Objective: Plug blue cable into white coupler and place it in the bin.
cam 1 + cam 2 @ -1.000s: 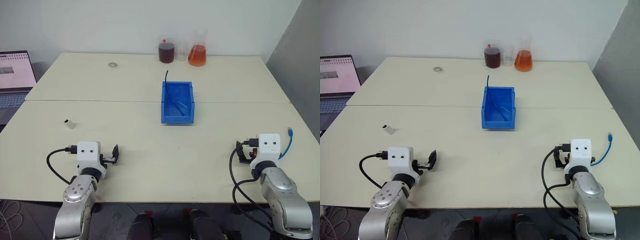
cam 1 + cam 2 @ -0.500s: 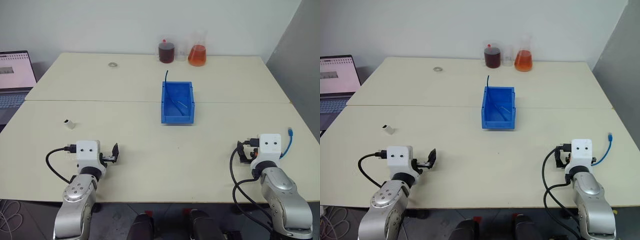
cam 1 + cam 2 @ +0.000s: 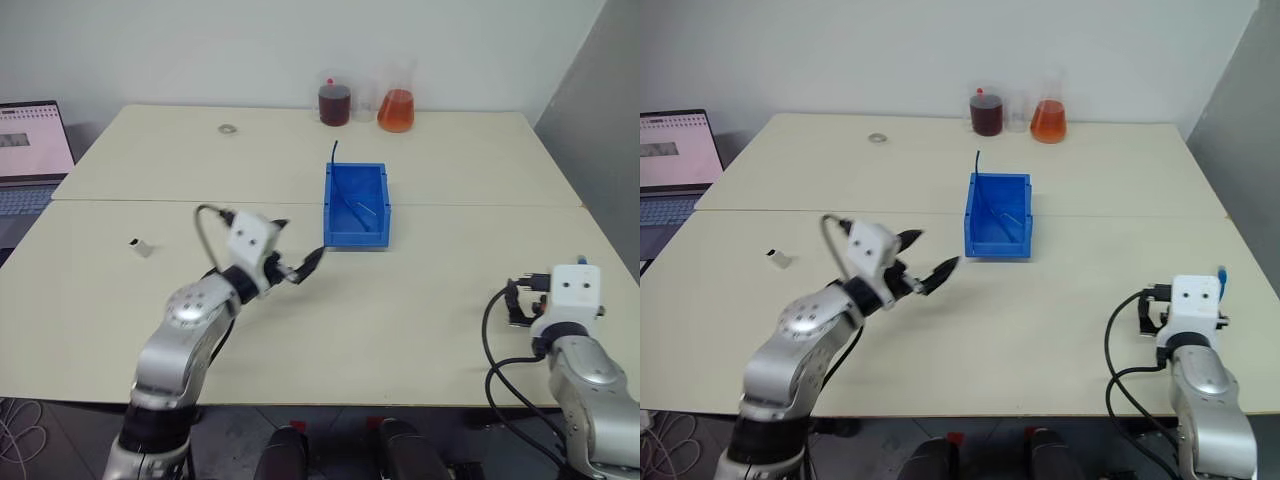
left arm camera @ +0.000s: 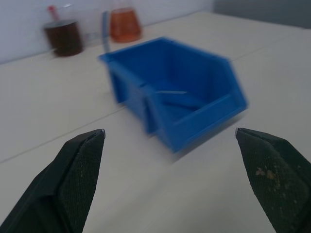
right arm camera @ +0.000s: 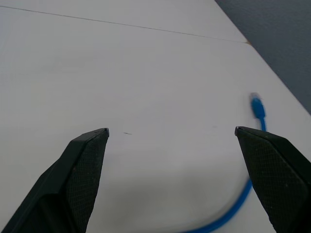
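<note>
My left gripper (image 3: pixel 925 262) is wide open, empty, just beside the bin (image 3: pixel 997 217) | my right gripper (image 5: pixel 172 170) is wide open near the blue cable (image 5: pixel 256 107) | I think the white coupler (image 3: pixel 139 246) lies on the counter (image 3: pixel 420 300), well apart from the bin

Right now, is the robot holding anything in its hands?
No. The left gripper and the right gripper are both open and hold nothing. The blue cable lies on the table.
</note>
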{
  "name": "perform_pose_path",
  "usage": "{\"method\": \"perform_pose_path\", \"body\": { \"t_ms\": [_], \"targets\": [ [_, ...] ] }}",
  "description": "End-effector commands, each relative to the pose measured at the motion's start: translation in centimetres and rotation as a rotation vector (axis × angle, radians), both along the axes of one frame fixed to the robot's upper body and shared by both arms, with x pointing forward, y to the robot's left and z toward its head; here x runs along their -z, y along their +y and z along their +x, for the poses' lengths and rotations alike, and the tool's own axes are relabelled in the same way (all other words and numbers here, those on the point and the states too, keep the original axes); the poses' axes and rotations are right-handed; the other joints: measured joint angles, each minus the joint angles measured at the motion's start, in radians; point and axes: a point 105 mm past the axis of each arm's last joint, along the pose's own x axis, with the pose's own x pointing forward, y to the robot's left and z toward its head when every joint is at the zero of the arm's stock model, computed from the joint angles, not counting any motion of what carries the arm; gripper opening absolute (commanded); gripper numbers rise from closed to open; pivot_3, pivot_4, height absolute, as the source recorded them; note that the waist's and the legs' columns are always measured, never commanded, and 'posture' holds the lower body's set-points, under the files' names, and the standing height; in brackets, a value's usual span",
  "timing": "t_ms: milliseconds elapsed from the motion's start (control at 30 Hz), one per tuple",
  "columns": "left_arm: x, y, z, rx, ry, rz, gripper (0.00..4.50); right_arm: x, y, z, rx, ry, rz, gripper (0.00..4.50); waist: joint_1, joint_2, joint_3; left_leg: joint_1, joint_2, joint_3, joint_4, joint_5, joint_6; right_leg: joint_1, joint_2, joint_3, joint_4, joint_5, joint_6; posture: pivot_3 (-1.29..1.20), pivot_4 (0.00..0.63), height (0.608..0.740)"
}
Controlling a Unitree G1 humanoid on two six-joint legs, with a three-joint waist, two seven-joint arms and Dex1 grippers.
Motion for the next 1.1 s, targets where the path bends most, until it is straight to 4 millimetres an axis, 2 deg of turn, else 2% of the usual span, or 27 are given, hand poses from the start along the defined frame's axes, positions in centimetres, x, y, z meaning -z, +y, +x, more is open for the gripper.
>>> {"method": "perform_pose_path", "body": {
  "t_ms": [33, 133, 200, 367, 467, 667, 933, 1033, 1100],
  "targets": [
    [0.6, -3.8, -1.3, 0.301, 0.01, 0.08, 4.5, -1.8, -2.3, -0.8, 0.052, -0.01, -0.04, 4.42, -0.002, 0.001, -0.001, 0.0, 0.0, 0.0, 0.0, 0.0, 0.0, 0.0, 0.0, 0.0, 0.0, 0.0, 0.0, 0.0, 0.15, 0.74],
    [1.9, -6.1, -1.2, 0.44, -0.017, 0.184, 4.5, -1.8, -5.8, -0.5, 0.104, 0.049, -0.032, 4.42, -0.003, 0.002, -0.001, 0.0, -0.001, 0.001, 0.0, 0.0, 0.0, 0.0, 0.0, 0.001, 0.0, 0.0, 0.0, 0.0, 0.15, 0.74],
    [2.5, -7.3, -0.8, 0.487, -0.043, 0.223, 4.5, -1.3, -7.2, 0.2, 0.099, 0.09, 0.028, 4.42, -0.003, 0.002, -0.001, 0.001, -0.001, 0.001, 0.0, 0.0, 0.001, 0.001, 0.0, 0.001, 0.0, 0.0, 0.0, 0.0, 0.15, 0.74],
    [2.6, -9.8, -0.4, 0.549, -0.098, 0.225, 4.5, 0.2, -9.5, 2.0, 0.084, 0.138, 0.157, 4.42, -0.004, 0.002, -0.001, 0.001, -0.001, 0.001, 0.0, 0.0, 0.002, 0.001, 0.0, 0.001, 0.0, 0.001, -0.001, 0.0, 0.15, 0.74],
    [2.4, -10.4, -0.6, 0.557, -0.11, 0.2, 4.5, 0.8, -11.0, 2.7, 0.1, 0.154, 0.19, 4.42, -0.003, 0.003, -0.002, 0.0, -0.001, 0.002, 0.0, 0.0, 0.002, 0.0, 0.0, 0.002, 0.0, 0.001, -0.001, 0.0, 0.15, 0.74],
    [2.5, -10.4, -1.0, 0.53, -0.101, 0.156, 4.5, 2.3, -12.2, 4.1, 0.055, 0.179, 0.274, 4.42, -0.003, 0.005, -0.003, 0.0, -0.002, 0.002, 0.0, 0.0, 0.002, 0.0, -0.001, 0.003, 0.0, 0.001, -0.001, 0.0, 0.15, 0.74],
    [1.8, -9.8, -1.0, 0.498, -0.081, 0.126, 4.5, 2.9, -11.8, 5.7, -0.016, 0.171, 0.424, 4.42, -0.013, 0.005, -0.003, 0.001, -0.002, 0.002, 0.001, 0.001, 0.002, 0.001, -0.001, 0.003, 0.0, 0.002, 0.001, 0.0, 0.15, 0.74],
    [1.8, -9.6, -1.0, 0.493, -0.076, 0.127, 4.5, 3.0, -12.3, 5.9, 0.001, 0.157, 0.47, 4.0, -0.017, 0.005, -0.003, 0.001, -0.002, 0.002, 0.001, 0.001, 0.003, 0.002, -0.001, 0.003, 0.0, 0.002, 0.001, 0.0, 0.15, 0.74],
    [1.8, -9.5, -1.0, 0.491, -0.072, 0.129, 4.5, 3.1, -12.6, 5.9, 0.014, 0.156, 0.485, 3.47, -0.018, 0.005, -0.003, 0.001, -0.002, 0.002, 0.001, 0.001, 0.003, 0.002, -0.001, 0.003, 0.0, 0.002, 0.001, 0.0, 0.15, 0.74]
  ]
}}
